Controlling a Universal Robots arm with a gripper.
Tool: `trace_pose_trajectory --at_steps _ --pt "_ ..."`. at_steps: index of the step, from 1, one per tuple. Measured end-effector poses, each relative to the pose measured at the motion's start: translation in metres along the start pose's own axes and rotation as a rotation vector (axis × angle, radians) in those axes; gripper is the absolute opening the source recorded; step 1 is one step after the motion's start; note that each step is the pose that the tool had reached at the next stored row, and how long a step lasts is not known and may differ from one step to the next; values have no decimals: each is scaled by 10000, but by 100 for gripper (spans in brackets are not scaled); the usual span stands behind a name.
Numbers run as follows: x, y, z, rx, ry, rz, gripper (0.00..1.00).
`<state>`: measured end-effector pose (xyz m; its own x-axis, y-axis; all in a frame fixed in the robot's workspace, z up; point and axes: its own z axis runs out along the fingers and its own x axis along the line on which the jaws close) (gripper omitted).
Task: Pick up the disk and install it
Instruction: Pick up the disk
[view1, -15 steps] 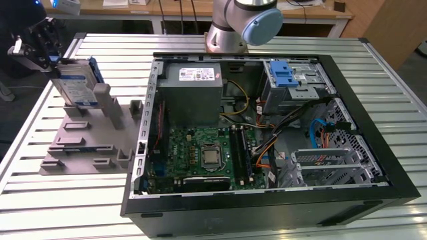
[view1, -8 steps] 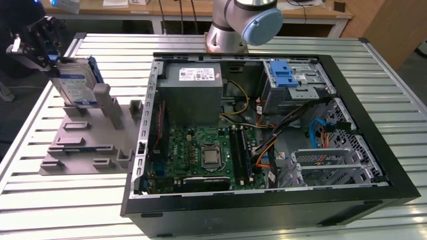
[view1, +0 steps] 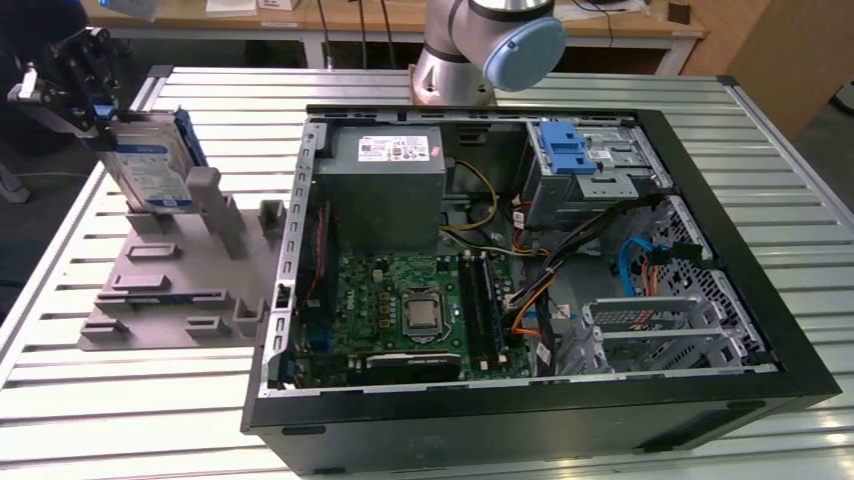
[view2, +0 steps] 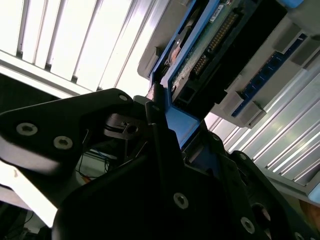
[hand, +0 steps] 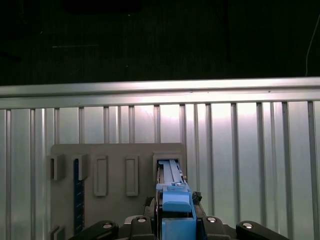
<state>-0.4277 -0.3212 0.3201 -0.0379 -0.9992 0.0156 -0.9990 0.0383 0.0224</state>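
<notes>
The disk (view1: 150, 165) stands on edge at the exterior view's left, a silver drive with a blue-and-white label and a blue carrier frame. My gripper (view1: 110, 128) is shut on its upper end, over the grey holder plate (view1: 174, 290). The disk's lower edge is level with the plate's upright posts; I cannot tell whether it still sits in its slot. In the first wrist view the blue frame of the disk (hand: 175, 197) runs out from between the fingers of my gripper (hand: 175, 222). The second wrist view shows the disk (view2: 215, 45) from its circuit-board side.
An open computer case (view1: 747, 250) lies on the slatted metal table (view1: 427, 85) at the exterior view's right. It holds a motherboard (view1: 400, 310), a grey power supply (view1: 387, 180) and a drive bay with a blue latch (view1: 571, 150). The arm's base (view1: 461, 60) stands behind the case.
</notes>
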Motion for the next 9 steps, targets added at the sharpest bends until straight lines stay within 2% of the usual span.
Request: trace_pose_trajectory --at_steps 9 --pt "0 0 -24 0 -6 0 36"
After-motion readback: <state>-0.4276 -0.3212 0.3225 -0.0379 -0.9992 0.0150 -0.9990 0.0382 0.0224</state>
